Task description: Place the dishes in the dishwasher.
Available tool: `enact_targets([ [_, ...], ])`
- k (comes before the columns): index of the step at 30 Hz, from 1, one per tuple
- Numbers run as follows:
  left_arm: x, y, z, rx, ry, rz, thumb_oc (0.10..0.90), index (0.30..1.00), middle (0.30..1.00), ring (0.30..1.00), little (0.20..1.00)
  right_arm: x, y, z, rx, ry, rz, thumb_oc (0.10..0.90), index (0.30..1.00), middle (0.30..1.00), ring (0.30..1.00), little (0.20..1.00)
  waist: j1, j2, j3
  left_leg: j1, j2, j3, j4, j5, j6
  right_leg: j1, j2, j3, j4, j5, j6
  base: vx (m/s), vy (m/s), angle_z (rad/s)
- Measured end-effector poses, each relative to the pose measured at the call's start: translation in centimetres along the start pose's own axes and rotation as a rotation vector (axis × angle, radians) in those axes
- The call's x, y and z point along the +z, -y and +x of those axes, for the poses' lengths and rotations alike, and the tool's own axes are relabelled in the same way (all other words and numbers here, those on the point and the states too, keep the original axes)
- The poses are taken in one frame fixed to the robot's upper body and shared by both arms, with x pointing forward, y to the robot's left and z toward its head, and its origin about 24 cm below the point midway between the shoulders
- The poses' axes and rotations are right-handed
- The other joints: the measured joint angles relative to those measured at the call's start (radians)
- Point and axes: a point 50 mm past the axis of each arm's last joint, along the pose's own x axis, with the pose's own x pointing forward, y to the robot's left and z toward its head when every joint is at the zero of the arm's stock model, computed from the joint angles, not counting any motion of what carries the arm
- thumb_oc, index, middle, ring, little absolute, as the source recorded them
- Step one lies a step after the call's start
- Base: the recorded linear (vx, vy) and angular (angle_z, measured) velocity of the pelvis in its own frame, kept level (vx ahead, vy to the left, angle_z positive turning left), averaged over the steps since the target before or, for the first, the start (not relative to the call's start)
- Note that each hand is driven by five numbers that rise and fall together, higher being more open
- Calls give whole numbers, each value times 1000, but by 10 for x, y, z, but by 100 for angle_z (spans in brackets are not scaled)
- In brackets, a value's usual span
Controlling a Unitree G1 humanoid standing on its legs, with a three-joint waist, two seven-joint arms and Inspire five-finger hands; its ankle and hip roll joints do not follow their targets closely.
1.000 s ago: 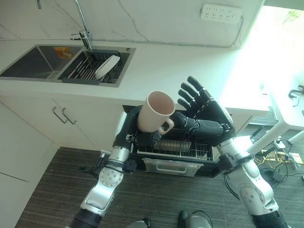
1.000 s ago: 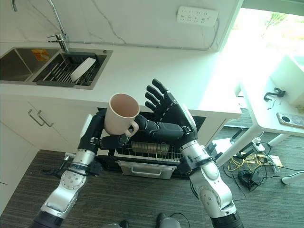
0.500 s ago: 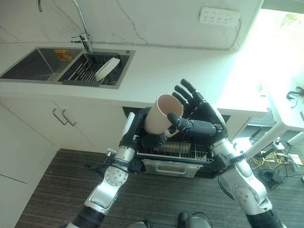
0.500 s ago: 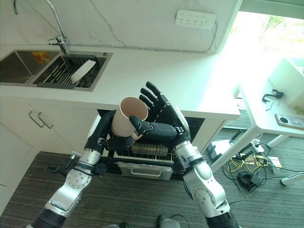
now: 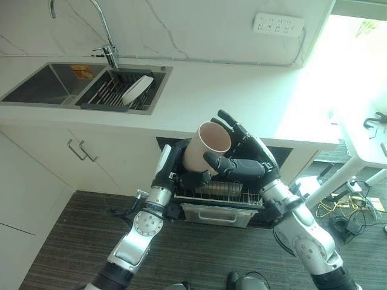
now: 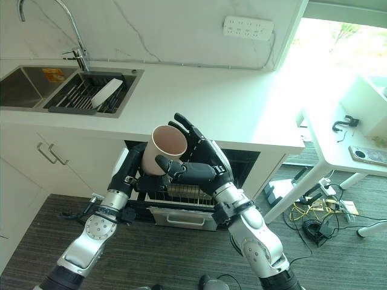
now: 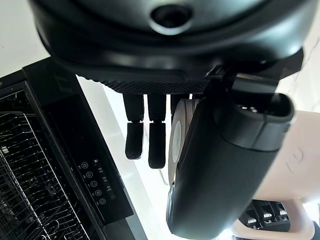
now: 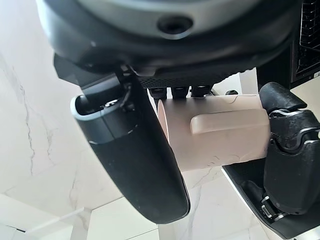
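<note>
Far left, you've got a double sink point(image 5: 36, 81), and in its right basin sits one rack point(image 5: 109, 90) with one white plate point(image 5: 136, 86) leaning in it. Moving in, your left hand point(image 5: 181, 172) is curled round the base of the one pink mug point(image 5: 205, 148), holding it up, tilted, mouth open toward the camera, above the open dishwasher point(image 5: 221, 193). Below the mug you can see one wire basket point(image 5: 242, 196) pulled out. Now your right hand point(image 5: 242, 160): thumb across the mug's near side by the handle, fingers reaching round behind it, so both hands are on that mug. Behind them runs the white tabletop point(image 5: 242, 96). Up on the wall, one socket strip point(image 5: 278, 25).
</note>
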Motion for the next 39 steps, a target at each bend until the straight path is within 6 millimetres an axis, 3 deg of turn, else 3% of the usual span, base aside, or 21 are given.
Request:
enact_targets([
  [33,-2,-4,-1,-7,-8,30,400,300,300,300,300,-7,-2,4,22,-85,-60,800,900,900,900,900,4,0,-14,8,3,13,2,0,0,-2,3,15,9,1,-2,-24,-3,-1],
  [34,-2,-5,-1,-10,-9,36,400,300,300,300,300,-7,-3,4,22,-90,-59,722,782,782,782,782,4,-1,-15,8,3,13,2,0,0,-2,3,15,9,1,-2,-31,-11,0],
  [35,-2,-3,-1,-18,-8,47,400,300,300,300,300,-8,1,4,-1,-93,-62,416,324,324,324,324,4,-3,-17,8,3,13,3,0,0,-2,3,15,10,1,-2,-45,-15,0],
  [39,-4,1,-4,-38,-19,41,400,300,300,300,300,-8,10,4,-20,-122,-111,400,300,300,300,300,2,-12,-39,-3,4,13,5,0,0,-12,3,14,11,1,-2,-20,-9,0],
])
